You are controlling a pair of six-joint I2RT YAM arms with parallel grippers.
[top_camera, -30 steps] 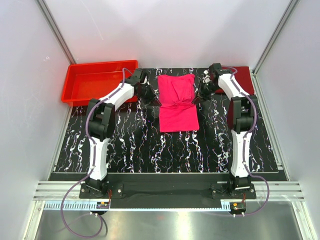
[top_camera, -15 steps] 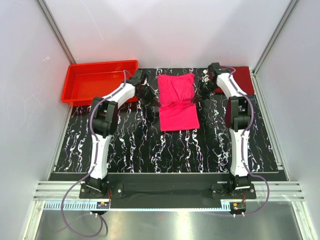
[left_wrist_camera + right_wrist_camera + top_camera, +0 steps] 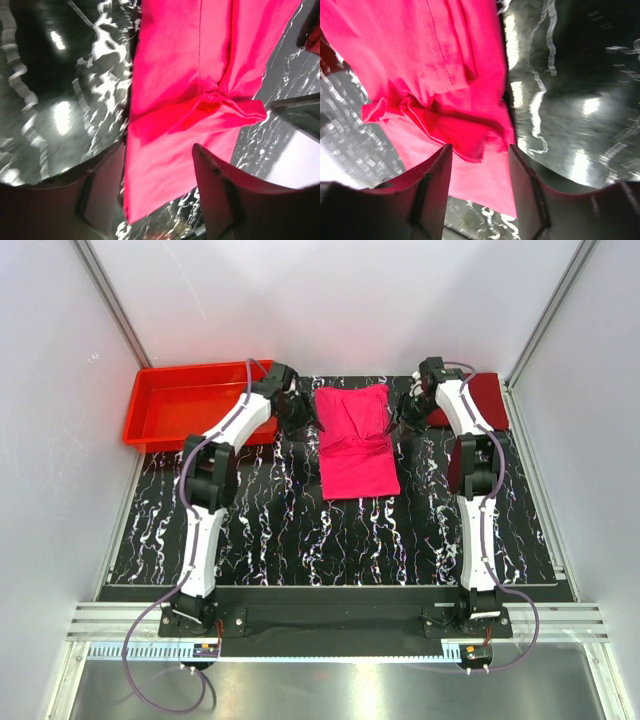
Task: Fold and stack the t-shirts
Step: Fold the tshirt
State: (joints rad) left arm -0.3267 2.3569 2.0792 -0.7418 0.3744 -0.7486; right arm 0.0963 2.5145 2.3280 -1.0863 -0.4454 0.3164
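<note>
The left gripper (image 3: 300, 415) sits at the left edge of the pink t-shirt (image 3: 355, 445), top centre of the overhead frame, and the right gripper (image 3: 407, 415) at its right edge. A rigid red tray (image 3: 190, 368) lies upper left and the maroon t-shirt (image 3: 482, 400) upper right, partly hidden by the right arm. The soft pink cloth is folded, with a bunched crosswise ridge, on the glossy black marbled table (image 3: 300, 530). Both grippers' fingers stand apart, clamping nothing
</note>
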